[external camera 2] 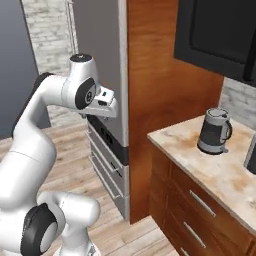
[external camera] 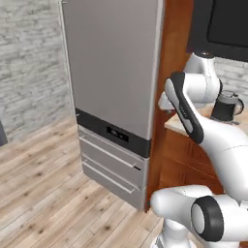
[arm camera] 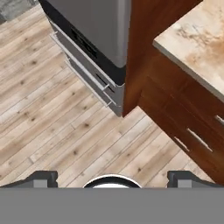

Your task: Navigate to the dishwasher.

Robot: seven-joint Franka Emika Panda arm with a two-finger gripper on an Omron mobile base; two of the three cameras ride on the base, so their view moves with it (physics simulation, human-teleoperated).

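Observation:
The dishwasher is out of view. My gripper hangs open over the wooden floor with nothing between its widely spread fingertips. In the right base view the gripper sits at the end of the folded arm, in front of the tall grey fridge.
The fridge with drawer fronts stands against a reddish-brown side panel. Right of it a beige stone counter over wooden drawers carries a dark kettle. A black appliance hangs above. Plank floor lies open to the left.

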